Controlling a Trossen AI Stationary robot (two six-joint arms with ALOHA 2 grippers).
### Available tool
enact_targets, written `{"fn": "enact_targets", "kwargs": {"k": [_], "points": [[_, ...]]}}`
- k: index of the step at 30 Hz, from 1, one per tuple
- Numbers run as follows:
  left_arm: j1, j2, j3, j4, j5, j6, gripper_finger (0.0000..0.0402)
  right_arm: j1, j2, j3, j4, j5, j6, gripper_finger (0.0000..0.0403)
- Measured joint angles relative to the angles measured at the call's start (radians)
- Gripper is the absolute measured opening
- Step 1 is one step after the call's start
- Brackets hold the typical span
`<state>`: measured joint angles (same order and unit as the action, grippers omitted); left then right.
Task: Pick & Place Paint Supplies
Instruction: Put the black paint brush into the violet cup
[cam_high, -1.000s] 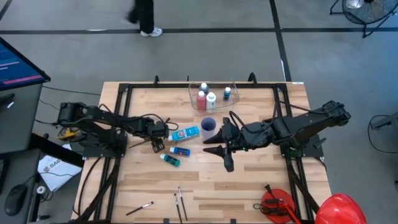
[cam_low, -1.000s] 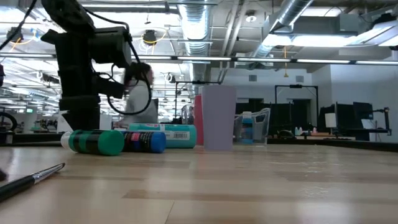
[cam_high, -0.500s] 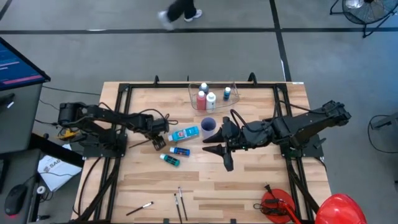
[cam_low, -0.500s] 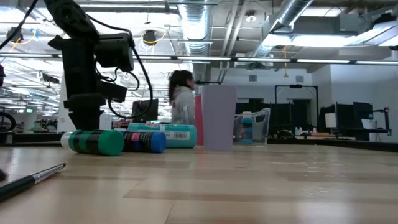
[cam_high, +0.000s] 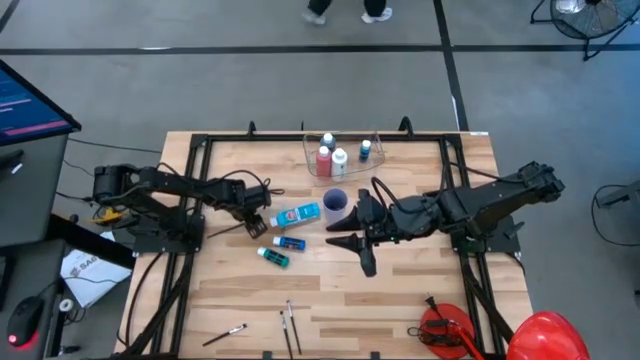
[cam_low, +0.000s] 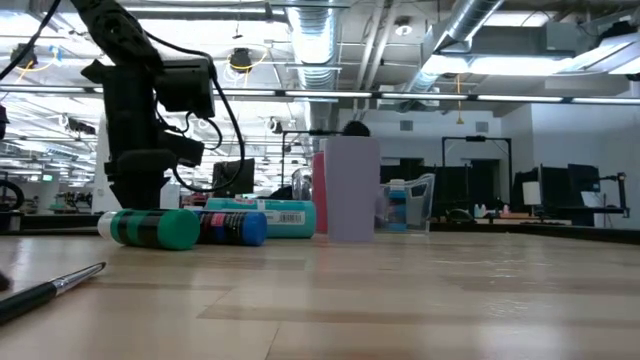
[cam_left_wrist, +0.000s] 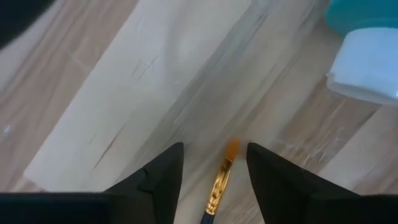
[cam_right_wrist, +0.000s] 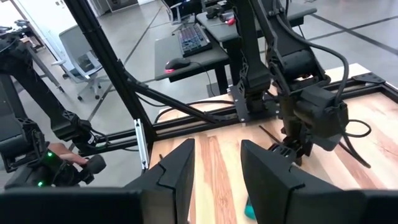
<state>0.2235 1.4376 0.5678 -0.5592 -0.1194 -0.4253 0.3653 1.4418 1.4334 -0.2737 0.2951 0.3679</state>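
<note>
The left wrist view showed an orange-tipped brush (cam_left_wrist: 221, 180) lying on the table (cam_left_wrist: 155, 81) between the parted fingers of the left gripper (cam_left_wrist: 214, 171), not yet clamped; the high view hid its tip under that gripper (cam_high: 256, 226). The light blue tube (cam_high: 297, 214) lay just beside it, its white cap (cam_left_wrist: 367, 62) near. The right gripper (cam_high: 350, 228) hung beside the purple cup (cam_high: 334, 201), fingers apart, holding nothing

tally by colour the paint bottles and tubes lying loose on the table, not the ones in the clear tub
light blue tube: 1
blue bottle: 1
teal bottle: 1
total: 3
</note>
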Motion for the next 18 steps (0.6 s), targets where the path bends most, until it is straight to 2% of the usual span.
{"fn": "enact_targets", "kwargs": {"k": [7,13,18], "points": [[0.01,0.0,0.0,-0.016,-0.015,0.022,0.0109,0.0,0.0,0.0,0.0,0.0,0.0,0.0123],[0.012,0.0,0.0,-0.026,-0.038,0.021,0.0021,0.001,0.0,0.0,0.0,0.0,0.011,0.0123],[0.012,0.0,0.0,-0.029,-0.042,-0.021,0.0004,0.001,0.0,0.0,0.0,0.0,0.012,0.0123]]}}
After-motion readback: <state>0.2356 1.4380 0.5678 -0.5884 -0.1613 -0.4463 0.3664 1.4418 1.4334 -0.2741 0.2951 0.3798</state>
